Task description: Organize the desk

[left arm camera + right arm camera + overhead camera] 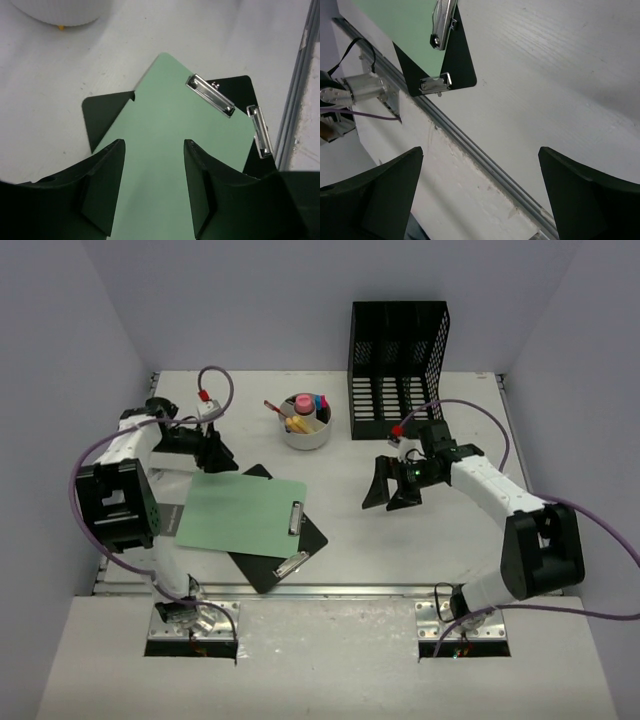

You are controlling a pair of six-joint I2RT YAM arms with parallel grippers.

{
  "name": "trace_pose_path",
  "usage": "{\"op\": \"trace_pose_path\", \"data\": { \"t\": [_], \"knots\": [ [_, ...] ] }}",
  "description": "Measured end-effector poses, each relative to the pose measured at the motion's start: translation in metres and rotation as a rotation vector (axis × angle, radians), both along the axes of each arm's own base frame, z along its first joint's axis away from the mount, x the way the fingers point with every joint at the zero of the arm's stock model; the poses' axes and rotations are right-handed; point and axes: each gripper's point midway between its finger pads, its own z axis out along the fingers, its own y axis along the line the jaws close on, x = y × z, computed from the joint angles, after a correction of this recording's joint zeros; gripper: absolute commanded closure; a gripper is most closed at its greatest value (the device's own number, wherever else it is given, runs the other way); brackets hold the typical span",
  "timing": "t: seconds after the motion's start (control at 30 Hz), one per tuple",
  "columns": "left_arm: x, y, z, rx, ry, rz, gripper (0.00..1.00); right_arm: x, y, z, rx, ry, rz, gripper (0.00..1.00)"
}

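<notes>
A: So, claw status?

B: Left gripper (153,146) is half-spread, and I see nothing pinched. In its wrist view the green clipboard (240,512) runs up between the fingers but lies flat under them. Right gripper (388,502) has its jaws spread wide and holds nothing.

A: And the desk?

B: The desk (420,540) fills the middle of the top view, directly below both claws. Its rail (330,590) runs along the bottom edge. The right claw hangs over bare tabletop right of centre. The left is at centre-left, above the green board's upper-left edge.

A: Why that edge?

B: My guess is that it's the end away from the clip, so it gives a clean lip to get under. The green board sits skewed on the black clipboard (270,570), both clips pointing lower centre (that stack looks like the clutter).

A: Where do they go?

B: Probably the file rack (398,355), upper right, slots facing the arms. The pen cup (305,438) sits at upper centre, just left of the rack. The right claw's spot between stack and rack reads like a handover position, but that's only my read.
</notes>
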Motion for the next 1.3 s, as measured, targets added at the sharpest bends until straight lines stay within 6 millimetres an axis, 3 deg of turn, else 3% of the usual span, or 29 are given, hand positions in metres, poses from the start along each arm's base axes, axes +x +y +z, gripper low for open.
{"op": "trace_pose_path", "data": {
  "t": [0.1,0.23,0.63,0.87,1.3],
  "knots": [
    [0.021,0.008,0.002,0.03,-0.03,-0.062,0.51,-0.001,0.007,-0.006,-0.004,0.026,0.021,0.02],
    [0.072,0.022,-0.005,0.059,-0.122,-0.131,0.51,-0.003,0.013,-0.01,-0.008,0.045,0.041,0.02],
    [0.099,0.038,-0.086,0.114,-0.054,-0.226,0.52,-0.003,0.014,-0.009,0.0,0.049,0.05,0.02],
    [0.081,0.038,-0.118,0.139,0.008,-0.276,0.54,-0.001,0.014,-0.01,-0.003,0.049,0.057,0.02],
    [0.022,0.025,-0.123,0.137,0.078,-0.359,0.67,-0.001,0.016,-0.014,-0.005,0.061,0.065,0.02]
  ]
}}
